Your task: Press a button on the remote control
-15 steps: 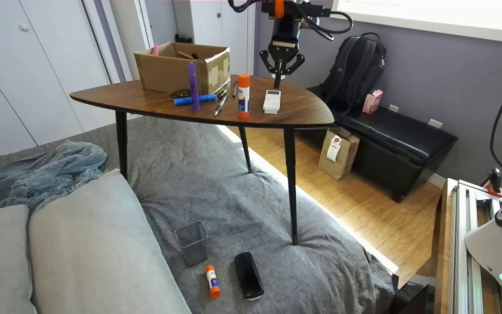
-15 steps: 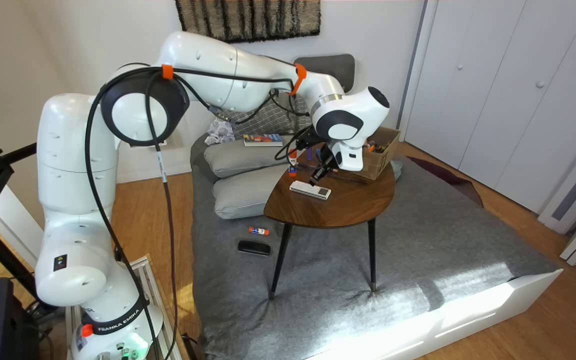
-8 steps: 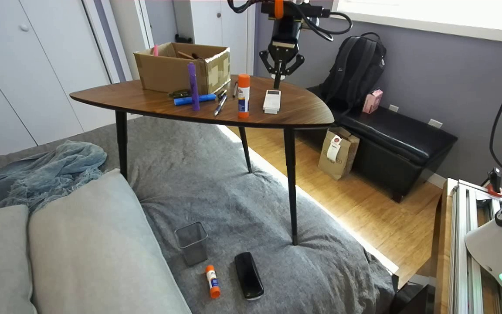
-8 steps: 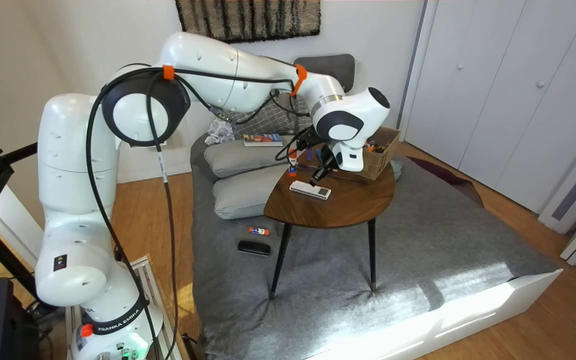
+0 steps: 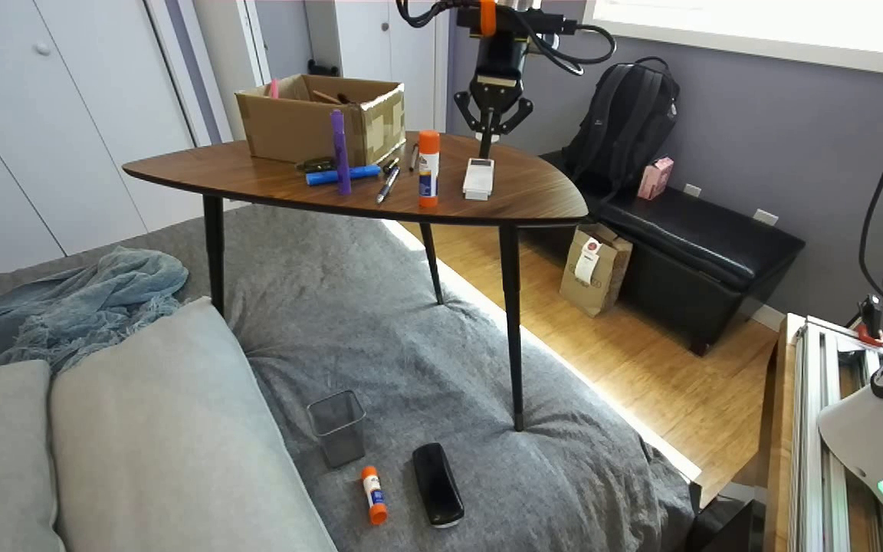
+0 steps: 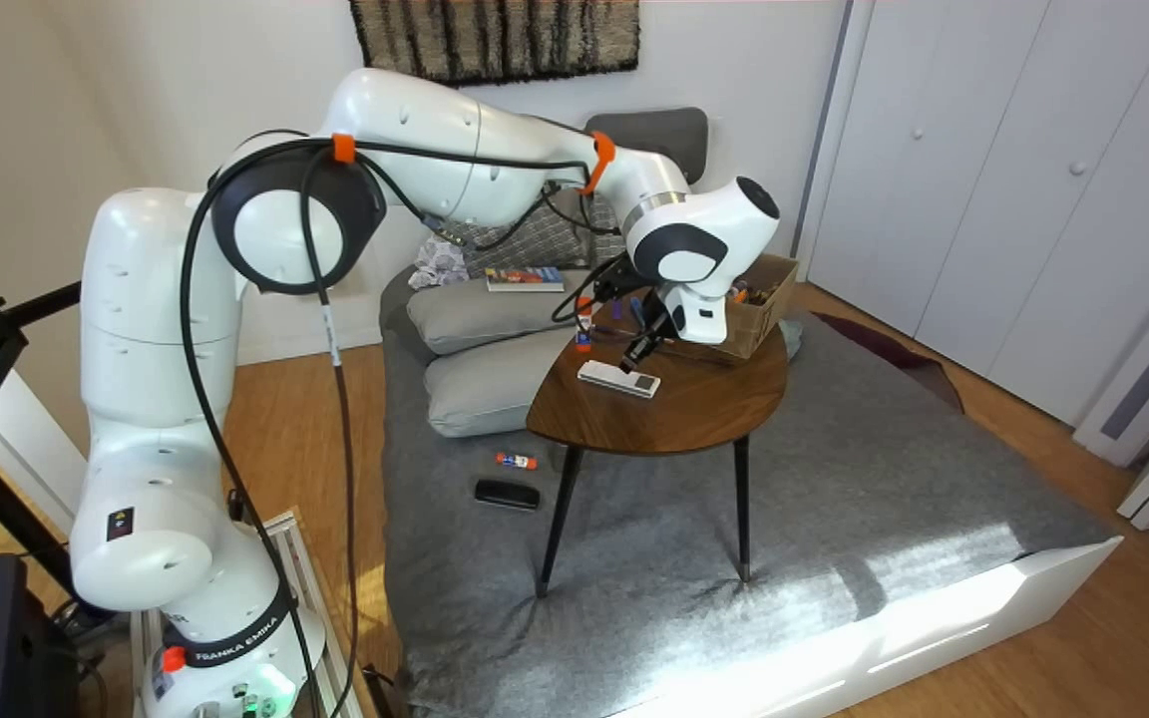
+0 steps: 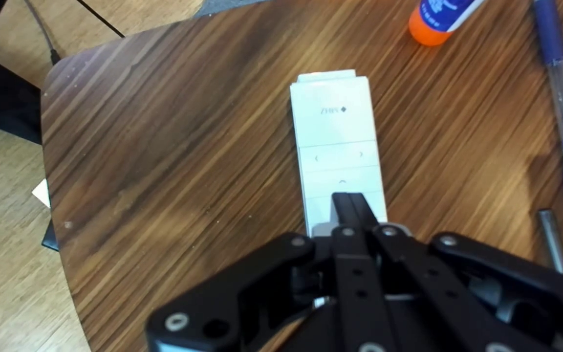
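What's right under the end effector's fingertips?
The white remote control, on the table. The wrist view shows its lettering and arrow marks; the shut end effector covers the other end there, though the dark patch shows in both exterior views. Contact can't be confirmed.

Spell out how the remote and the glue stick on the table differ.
Pose: the remote lies flat; the glue stick stands upright.
Shape: the remote is a rectangular bar; the glue stick is a round tube.
Color: the remote is mostly white; the glue stick is orange at top and base, white and blue between.
Position: the shut gripper is over the remote, not over the glue stick.
Shared: both rest on the table.
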Available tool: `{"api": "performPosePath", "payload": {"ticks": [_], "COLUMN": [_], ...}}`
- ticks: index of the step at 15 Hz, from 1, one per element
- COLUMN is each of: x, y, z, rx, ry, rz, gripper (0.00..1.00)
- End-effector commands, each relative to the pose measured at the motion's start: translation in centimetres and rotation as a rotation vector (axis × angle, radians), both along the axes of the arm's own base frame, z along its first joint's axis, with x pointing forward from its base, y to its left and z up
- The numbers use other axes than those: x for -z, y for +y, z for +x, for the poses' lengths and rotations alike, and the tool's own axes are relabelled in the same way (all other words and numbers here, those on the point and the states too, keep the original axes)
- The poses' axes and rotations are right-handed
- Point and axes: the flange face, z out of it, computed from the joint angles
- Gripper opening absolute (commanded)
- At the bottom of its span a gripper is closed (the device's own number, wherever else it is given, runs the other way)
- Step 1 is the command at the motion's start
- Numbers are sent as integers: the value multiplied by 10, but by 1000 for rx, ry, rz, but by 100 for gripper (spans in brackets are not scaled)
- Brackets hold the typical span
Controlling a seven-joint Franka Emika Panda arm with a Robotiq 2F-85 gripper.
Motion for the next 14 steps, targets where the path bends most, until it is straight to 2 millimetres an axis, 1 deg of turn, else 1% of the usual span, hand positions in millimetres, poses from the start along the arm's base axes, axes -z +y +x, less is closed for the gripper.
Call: {"api": "performPosePath", "payload": {"ticks": [1, 14], "x": [1, 11], "y": [0, -3], "z": [8, 12], "rx": [22, 36], "ry": [-8, -13], "rz": [10, 9], "gripper": [0, 0]}}
